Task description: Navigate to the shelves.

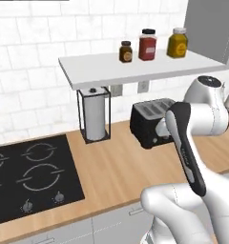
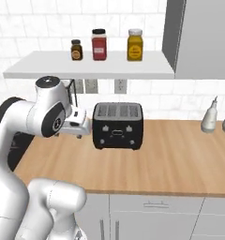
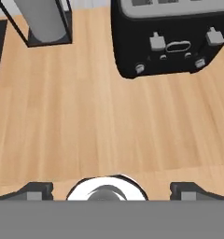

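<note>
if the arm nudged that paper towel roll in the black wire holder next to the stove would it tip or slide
The paper towel holder stands tall on a small base, so a high push would probably tip it. Its thin wire frame and paper roll suggest little weight, so a low nudge would likely slide it along the smooth wooden counter.

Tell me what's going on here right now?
The white Franka arm is parked in front of the wooden counter, holding nothing; its gripper hangs open above bare wood. The thick white floating wall shelf is straight ahead, carrying three jars, with the black toaster and the paper towel holder beneath it.
</note>
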